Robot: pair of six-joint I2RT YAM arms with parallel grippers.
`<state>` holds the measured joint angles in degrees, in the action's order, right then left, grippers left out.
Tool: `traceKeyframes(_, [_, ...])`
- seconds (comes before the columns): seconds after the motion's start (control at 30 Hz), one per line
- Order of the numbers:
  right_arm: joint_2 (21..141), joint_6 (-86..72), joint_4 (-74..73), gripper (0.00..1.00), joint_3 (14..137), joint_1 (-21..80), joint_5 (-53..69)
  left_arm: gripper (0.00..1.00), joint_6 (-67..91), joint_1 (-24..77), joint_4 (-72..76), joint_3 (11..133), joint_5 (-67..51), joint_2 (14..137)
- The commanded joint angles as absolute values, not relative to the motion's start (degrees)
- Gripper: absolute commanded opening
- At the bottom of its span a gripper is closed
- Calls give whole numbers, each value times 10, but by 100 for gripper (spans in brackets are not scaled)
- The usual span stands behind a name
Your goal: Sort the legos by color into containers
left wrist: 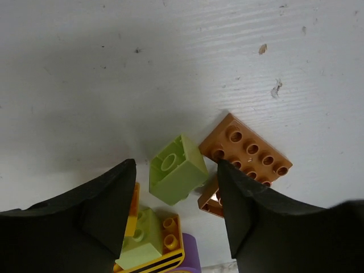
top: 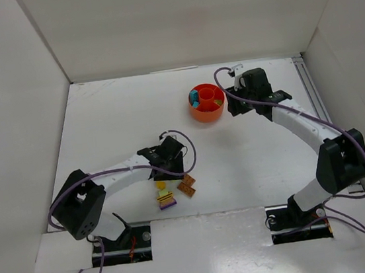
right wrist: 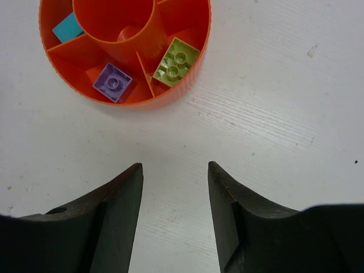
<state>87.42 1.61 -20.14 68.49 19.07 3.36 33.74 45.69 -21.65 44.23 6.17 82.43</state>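
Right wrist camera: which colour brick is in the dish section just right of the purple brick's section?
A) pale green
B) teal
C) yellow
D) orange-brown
A: a pale green brick lies in the dish section directly right of the one holding the purple brick; the teal brick sits round to the left.

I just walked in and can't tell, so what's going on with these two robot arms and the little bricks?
Two arms are sorting legos by color into an orange dish. The left gripper is open over a loose green brick beside a brown plate. The right gripper is open and empty near the dish, which already holds a teal brick, a purple brick and a green piece in separate sections.
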Motion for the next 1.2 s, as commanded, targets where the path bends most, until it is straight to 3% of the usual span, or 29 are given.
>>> traceKeyframes(0.0, [843, 22, -197, 55, 678, 185, 26, 53, 359, 462, -243, 469, 97, 823])
traceKeyframes(0.33, [819, 22, -197, 55, 653, 185, 26, 22, 370, 468, -249, 464, 91, 773])
traceKeyframes(0.67, [784, 16, -207, 55, 642, 178, -3, 18, 338, 468, -230, 522, 86, 721])
traceKeyframes(0.83, [737, -30, -236, 55, 615, 123, -44, 17, 261, 468, -149, 667, 76, 775])
traceKeyframes(1.03, [651, -62, -234, 59, 541, 49, -51, 17, 184, 468, -142, 902, 88, 965])
traceKeyframes(1.17, [606, -62, -234, 70, 523, 17, -63, 14, 162, 468, -170, 1102, 64, 1085])
